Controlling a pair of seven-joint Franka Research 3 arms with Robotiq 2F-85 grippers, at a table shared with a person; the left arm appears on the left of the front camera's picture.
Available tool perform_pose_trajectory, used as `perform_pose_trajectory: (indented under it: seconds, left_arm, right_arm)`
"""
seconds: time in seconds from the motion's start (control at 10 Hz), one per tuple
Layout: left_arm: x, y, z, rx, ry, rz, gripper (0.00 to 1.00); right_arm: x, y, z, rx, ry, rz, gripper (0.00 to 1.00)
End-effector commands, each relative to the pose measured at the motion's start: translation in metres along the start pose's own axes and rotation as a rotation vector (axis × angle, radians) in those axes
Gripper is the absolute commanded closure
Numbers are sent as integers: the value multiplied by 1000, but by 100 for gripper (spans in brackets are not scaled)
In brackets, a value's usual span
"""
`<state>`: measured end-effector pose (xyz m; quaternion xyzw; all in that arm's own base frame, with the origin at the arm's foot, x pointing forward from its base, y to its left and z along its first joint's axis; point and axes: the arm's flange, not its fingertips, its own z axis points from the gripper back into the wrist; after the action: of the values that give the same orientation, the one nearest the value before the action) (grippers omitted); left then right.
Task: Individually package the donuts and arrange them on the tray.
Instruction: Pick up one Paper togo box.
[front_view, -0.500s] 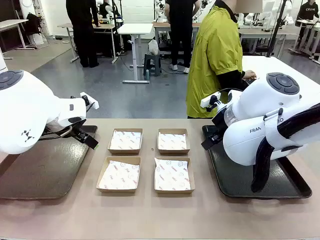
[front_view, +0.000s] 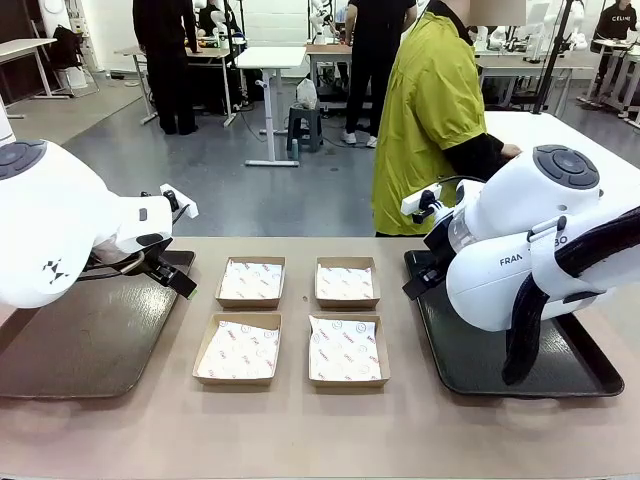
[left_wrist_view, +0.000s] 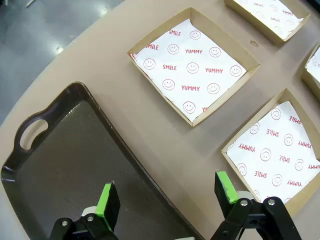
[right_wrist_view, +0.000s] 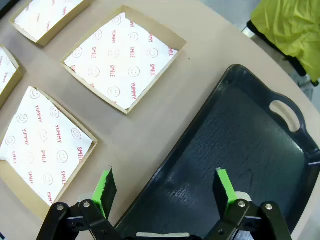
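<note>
**Cardboard lined and ready, both grippers wide**

Cardboard is what the table (front_view: 300, 430) offers: four shallow cardboard boxes (front_view: 236, 381) in a two-by-two block at its middle, each holding a paper liner (front_view: 346, 352) printed with red smileys and nothing else. A brown tray (front_view: 80, 340) lies to the robot's left of them and a black tray (front_view: 450, 345) to its right, both bare. Where the donuts are I cannot tell. A person (front_view: 430, 110) in a yellow-green jacket stands at the far side, turned toward another table.

The left gripper (left_wrist_view: 166, 192) hovers over the inner edge of the brown tray, its green pads spread wide with nothing between them. The right gripper (right_wrist_view: 164, 186) hangs the same way over the inner edge of the black tray, fully parted and holding nothing.

As a judgement from the task alone, donuts are light, soft and easily dented, and any icing is likely sticky and prone to smear. The best hold is probably across the outer ring, pads low on the plain sides under the topping, closed only until the dough gives slightly. Squeezing harder risks crushing the ring; touching the top risks marring it.
</note>
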<state>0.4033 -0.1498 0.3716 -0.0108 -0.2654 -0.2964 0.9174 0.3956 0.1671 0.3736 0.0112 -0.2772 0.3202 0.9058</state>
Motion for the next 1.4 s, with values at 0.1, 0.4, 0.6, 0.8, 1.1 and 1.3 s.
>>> perform_pose_trajectory:
  seconds: [0.1,0.4,0.6,0.8,1.1,1.3]
  left_arm:
    - [0,0,0,0,0,0,0]
    - [0,0,0,0,0,0,0]
    - [0,0,0,0,0,0,0]
    - [-14,-1,27,-10,33,-20,0]
    - [-77,-4,103,-95,101,-90,0]
    - [-115,-12,140,-126,153,-139,0]
  right_arm:
    - [0,0,0,0,0,0,0]
    - [0,0,0,0,0,0,0]
    - [0,0,0,0,0,0,0]
    - [-19,15,27,-45,102,9,0]
    - [-64,43,106,-28,213,47,0]
    - [-100,59,152,-32,229,61,0]
